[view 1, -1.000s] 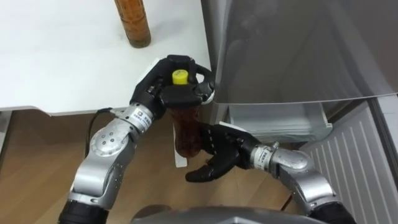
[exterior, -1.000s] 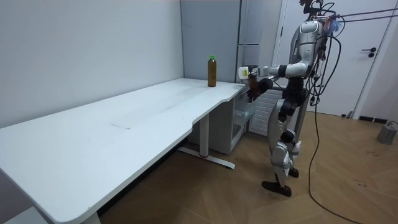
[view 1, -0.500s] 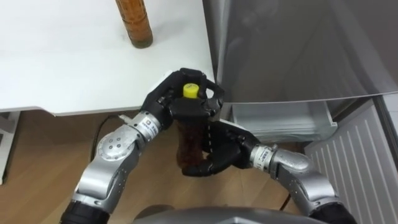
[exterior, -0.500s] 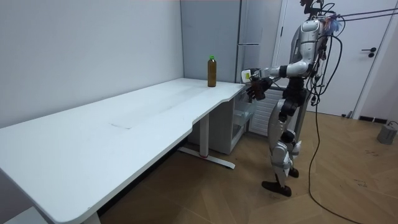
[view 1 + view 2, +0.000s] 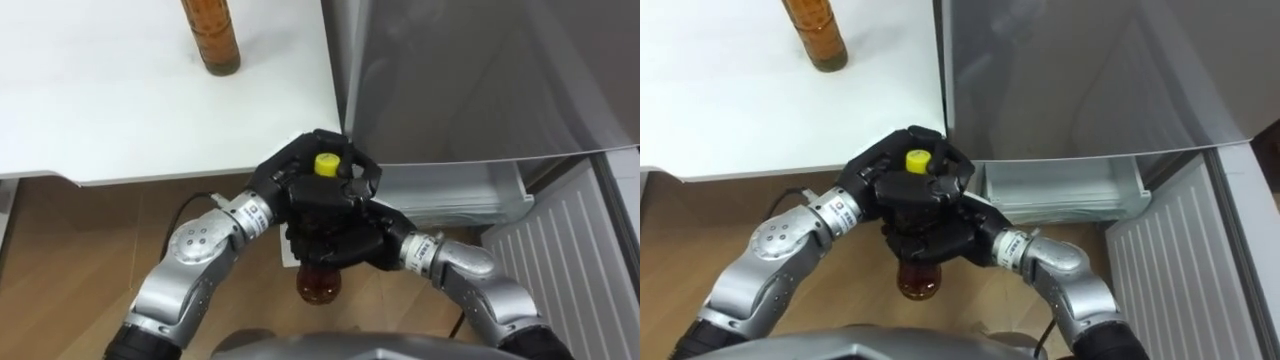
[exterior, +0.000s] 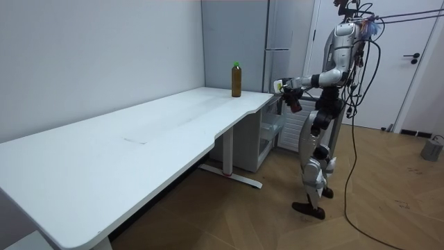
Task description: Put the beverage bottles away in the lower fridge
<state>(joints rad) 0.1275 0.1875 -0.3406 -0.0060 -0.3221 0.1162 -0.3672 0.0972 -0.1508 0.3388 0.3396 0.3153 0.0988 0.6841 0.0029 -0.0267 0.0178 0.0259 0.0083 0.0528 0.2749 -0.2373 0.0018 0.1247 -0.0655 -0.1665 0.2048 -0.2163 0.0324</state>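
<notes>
A bottle of dark brown drink (image 5: 318, 283) with a yellow cap hangs upright in front of my chest, just off the white table's corner and before the open lower fridge (image 5: 450, 190). My left hand (image 5: 290, 185) is curled round its neck below the cap. My right hand (image 5: 350, 235) is wrapped round its middle from the right. Only the cap and the bottom show between the hands. A second brown bottle (image 5: 210, 35) stands on the table (image 5: 100, 110) near its far edge. In the room view I stand at the table's end, facing the fridge, with the bottle (image 6: 294, 103) held out.
The grey upper fridge door (image 5: 480, 70) is shut and stands right of the table. Below it a clear drawer shows in the open lower compartment, and the lower door (image 5: 560, 260) swings out at the right. Wooden floor lies underneath.
My right hand, open below the bottle a second ago, has come up and curled round its middle. The bottle has moved right and a little toward me, away from the table's corner.
</notes>
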